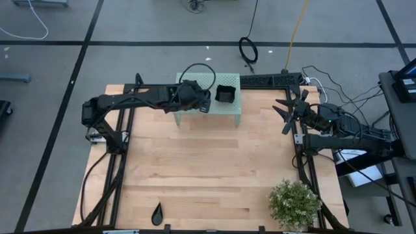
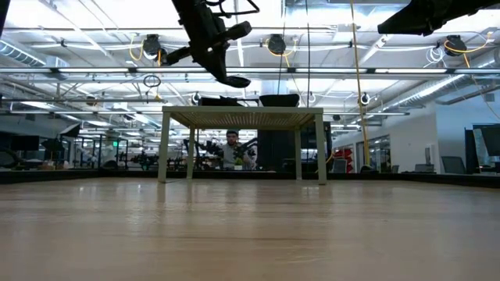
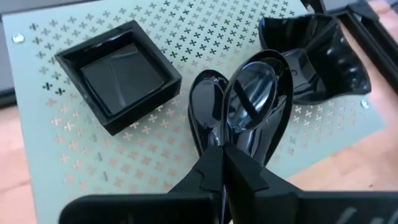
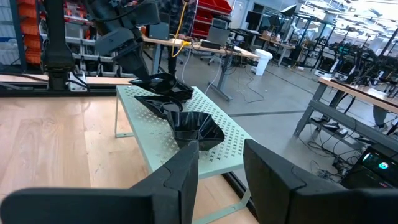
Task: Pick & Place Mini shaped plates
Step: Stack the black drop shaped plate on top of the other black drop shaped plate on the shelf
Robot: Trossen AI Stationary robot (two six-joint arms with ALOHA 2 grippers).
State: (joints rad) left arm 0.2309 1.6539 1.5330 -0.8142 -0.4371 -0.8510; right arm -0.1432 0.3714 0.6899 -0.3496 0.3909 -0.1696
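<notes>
While the right gripper (image 1: 286, 109) is waiting, fingers apart, at the table's right edge, the left gripper (image 3: 225, 163) is pinching a teardrop plate (image 3: 255, 93) over the green stand (image 3: 93, 155) (apparently for release beside the square plate (image 3: 118, 74)).

The left gripper (image 3: 222, 163) had its dark fingers (image 3: 208, 171) pressed together on the narrow end of a glossy black teardrop-shaped plate (image 3: 252, 93), held just above the pale green perforated metal stand (image 3: 81, 143). Directly beneath it lay a second black teardrop plate (image 3: 205, 106). A glossy black square dish (image 3: 118, 74) with raised walls sat on the stand to one side, and a black wavy-edged dish (image 3: 317, 56) sat on the other. Light wooden counter (image 3: 373, 168) showed past the stand's edge.
</notes>
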